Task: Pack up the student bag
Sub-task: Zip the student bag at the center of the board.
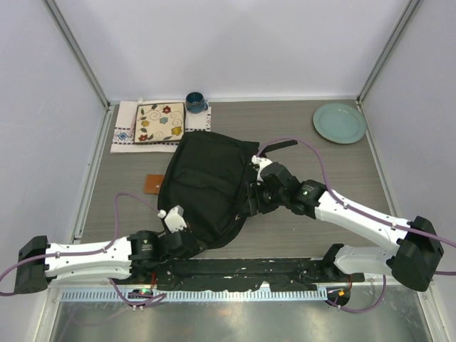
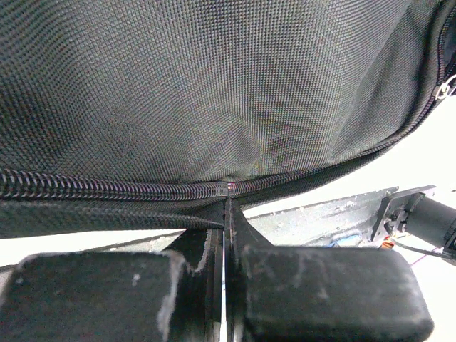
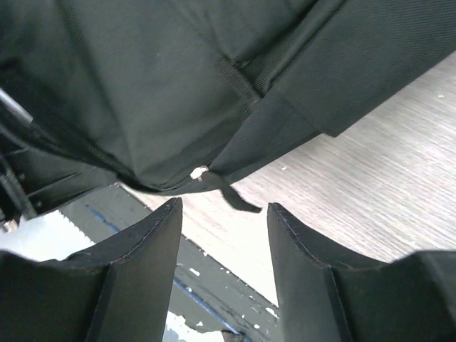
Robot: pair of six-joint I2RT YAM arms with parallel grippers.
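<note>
Zipper edge [image 2: 107, 189] of student bag [image 1: 210, 178] sits pinched in left hand [image 2: 226, 206], jaws clamped tight, at bag's near side. Bag lies flat mid-desk [image 1: 342, 164]. Right hand [image 3: 224, 214] is open, nothing between its fingers, just beside bag's right edge. Far side: teal plate [image 1: 339, 122], blue mug [image 1: 196, 102].

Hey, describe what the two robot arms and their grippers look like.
The left arm and right arm have white links joined by chunky black joint housings. A thin purple cable loops along each. The left gripper and right gripper have black fingers, broad at the base and tapering toward the tips. The left gripper's finger blocks show scuffed, whitish edges.
</note>
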